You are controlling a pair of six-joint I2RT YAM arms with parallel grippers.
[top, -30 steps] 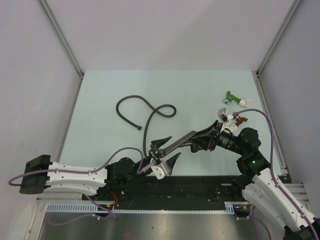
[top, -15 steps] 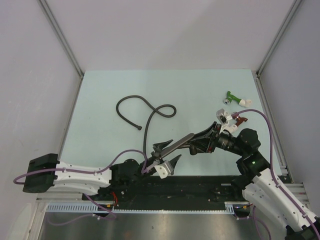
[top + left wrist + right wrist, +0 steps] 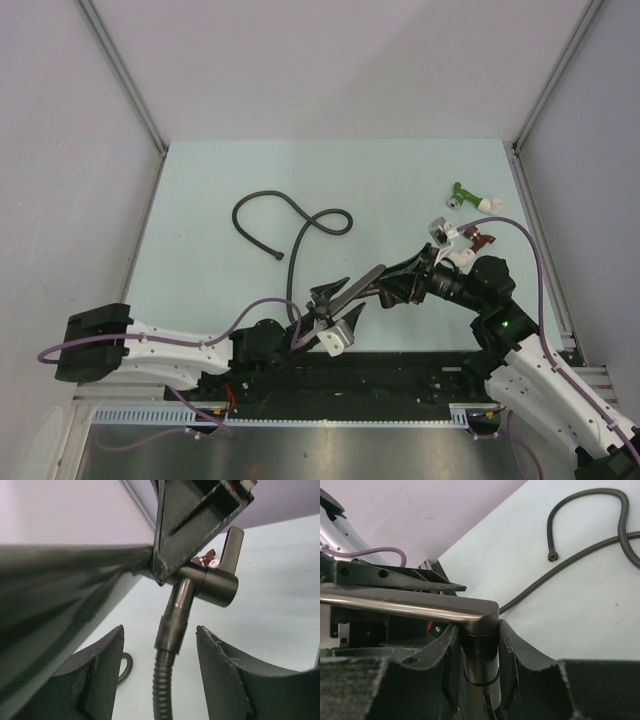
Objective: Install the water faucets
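Note:
The dark metal faucet (image 3: pixel 365 278) hangs above the table's near edge, its long arm pointing left. My right gripper (image 3: pixel 398 287) is shut on its short body, which shows in the right wrist view (image 3: pixel 480 645). My left gripper (image 3: pixel 338 308) is closing under the arm's tip. In the left wrist view its fingers (image 3: pixel 102 667) stand apart on either side of the black hose's end sleeve (image 3: pixel 174 622) without touching it. The sleeve meets a stub of the faucet body (image 3: pixel 216 584).
The coiled black flexible hose (image 3: pixel 290 212) lies mid-table, with one loose end (image 3: pixel 279 256). A green fitting (image 3: pixel 463 194) and a dark-red fitting (image 3: pixel 482 240) with white ends lie at the right. Metal frame posts and walls border the table.
My left arm has slid slightly to the right and its gripper has begun to close. My right gripper with the faucet has shifted slightly left.

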